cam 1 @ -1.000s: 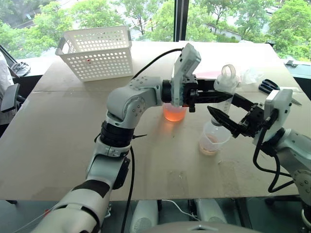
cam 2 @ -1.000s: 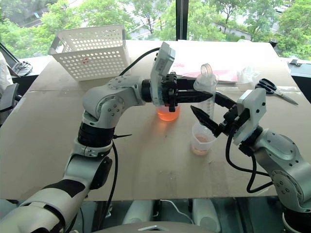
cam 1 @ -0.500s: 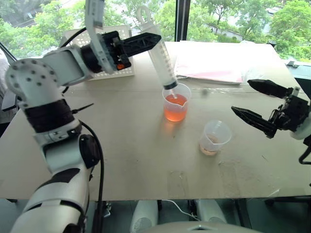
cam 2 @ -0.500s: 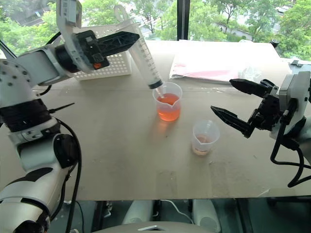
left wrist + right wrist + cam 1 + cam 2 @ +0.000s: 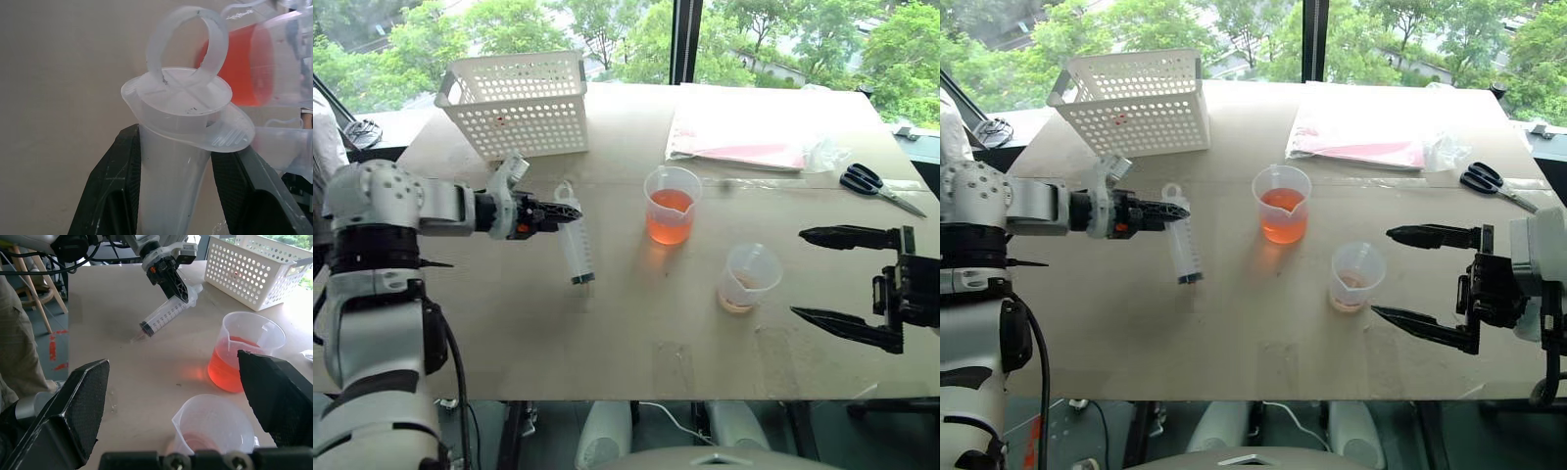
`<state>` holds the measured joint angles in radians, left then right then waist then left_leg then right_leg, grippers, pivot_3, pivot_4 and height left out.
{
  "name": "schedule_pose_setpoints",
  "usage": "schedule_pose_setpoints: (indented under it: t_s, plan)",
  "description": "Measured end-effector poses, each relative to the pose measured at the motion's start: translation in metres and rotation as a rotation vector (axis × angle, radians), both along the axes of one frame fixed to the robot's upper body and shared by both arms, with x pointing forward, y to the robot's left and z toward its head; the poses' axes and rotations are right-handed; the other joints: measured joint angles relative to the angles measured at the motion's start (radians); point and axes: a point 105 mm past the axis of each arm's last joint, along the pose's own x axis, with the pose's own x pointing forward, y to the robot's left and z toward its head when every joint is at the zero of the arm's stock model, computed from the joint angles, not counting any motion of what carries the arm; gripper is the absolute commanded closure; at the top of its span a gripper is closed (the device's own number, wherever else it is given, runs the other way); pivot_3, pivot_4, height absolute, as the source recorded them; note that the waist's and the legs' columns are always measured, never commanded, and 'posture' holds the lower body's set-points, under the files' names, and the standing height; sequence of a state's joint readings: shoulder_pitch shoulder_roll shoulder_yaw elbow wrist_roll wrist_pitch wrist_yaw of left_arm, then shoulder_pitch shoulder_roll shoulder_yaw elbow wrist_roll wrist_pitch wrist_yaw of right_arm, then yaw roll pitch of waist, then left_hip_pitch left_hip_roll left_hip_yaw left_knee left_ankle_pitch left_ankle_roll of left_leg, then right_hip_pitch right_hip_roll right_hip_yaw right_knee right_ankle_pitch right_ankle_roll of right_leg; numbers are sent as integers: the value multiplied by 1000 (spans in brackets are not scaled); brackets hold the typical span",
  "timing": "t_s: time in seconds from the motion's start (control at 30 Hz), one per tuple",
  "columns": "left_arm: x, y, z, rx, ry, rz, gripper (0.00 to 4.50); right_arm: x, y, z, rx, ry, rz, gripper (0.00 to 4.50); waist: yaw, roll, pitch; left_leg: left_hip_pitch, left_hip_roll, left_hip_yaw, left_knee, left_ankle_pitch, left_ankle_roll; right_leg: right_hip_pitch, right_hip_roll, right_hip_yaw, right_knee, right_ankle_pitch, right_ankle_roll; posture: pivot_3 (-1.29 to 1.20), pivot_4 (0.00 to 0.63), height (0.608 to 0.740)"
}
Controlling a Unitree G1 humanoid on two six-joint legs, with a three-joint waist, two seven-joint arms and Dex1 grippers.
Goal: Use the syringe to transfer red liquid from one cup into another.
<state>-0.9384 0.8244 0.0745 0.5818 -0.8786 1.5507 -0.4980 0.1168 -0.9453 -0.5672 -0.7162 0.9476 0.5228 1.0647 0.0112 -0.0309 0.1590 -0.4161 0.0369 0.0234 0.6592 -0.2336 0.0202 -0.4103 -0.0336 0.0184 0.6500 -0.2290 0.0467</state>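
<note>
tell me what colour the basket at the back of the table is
White, with a grid of small holes: the basket shows best in the left eye view.

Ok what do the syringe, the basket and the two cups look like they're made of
Syringe: clear plastic, probably; black scale marks show on its see-through barrel.
Basket: white plastic, apparently moulded, walls perforated with rows of holes.
Larger cup and smaller cup: thin, translucent, slightly cloudy plastic; the red liquid shows through the wall.

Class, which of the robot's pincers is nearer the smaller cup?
The right pincer: it sits open just beside the smaller cup. The left pincer holds the syringe to the left of the taller beaker.
</note>
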Motion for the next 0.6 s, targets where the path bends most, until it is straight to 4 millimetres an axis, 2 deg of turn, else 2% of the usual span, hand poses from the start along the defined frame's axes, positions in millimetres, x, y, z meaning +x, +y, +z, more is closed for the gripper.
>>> schedule_pose_setpoints:
  t_s: [0.07, 0.17, 0.2, 0.27, 0.3, 0.43, 0.5, 0.6]
  plan:
    - [6, 1, -7, -4, 12, 23, 3000, -3, 0, -2, -9, 8, -6, 0, 1, 0, 0, 0, 0, 0, 0, 0, 0, 0, 0, 0, 0, 0, 0, 0, 150, 740]
    - [14, 9, -16, 51, 10, 61, 1515, -6, -1, -5, -17, 31, -18, 0, 0, 0, 0, 0, 0, 1, 0, 0, 0, 0, 0, 1, 0, 0, 0, 0, 150, 740]
    - [14, 12, -19, 64, 16, 76, 1235, -7, -1, -6, -17, 36, -19, 0, -2, 0, 0, 0, 0, 1, 0, 0, 0, 0, 0, 1, 0, 0, 0, 0, 150, 740]
    - [15, 14, -20, 55, 13, 82, 244, -8, -3, -9, -15, 55, -24, 0, -1, -1, 0, 0, 0, 0, 0, 0, 0, 0, 0, 0, 0, 0, 0, 0, 150, 740]
    - [15, 13, -19, 41, 5, 78, 36, -8, -2, -9, -12, 58, -22, 0, -1, -1, 0, 0, 0, 0, 0, 0, 0, 0, 0, 1, 0, 0, 0, 0, 150, 740]
    - [13, 18, -10, 9, -41, 92, 36, -10, -4, -7, -5, 51, -25, 0, -5, -1, 0, 0, 1, 0, 0, 0, 0, 0, 0, 1, 1, 0, 0, 0, 150, 740]
    - [9, 22, 5, -36, -109, 103, 36, -10, -6, -6, -8, 47, -31, 0, -7, -2, 1, 0, 1, 0, 0, 0, 0, 0, 0, 0, 1, 0, 0, 0, 150, 740]
    - [-10, 28, 29, 25, -390, 102, 36, -9, -12, -11, -13, 65, -56, 0, -15, -2, 1, 1, 3, 2, -1, 0, 0, 0, -5, 2, 1, 0, 0, 0, 150, 740]
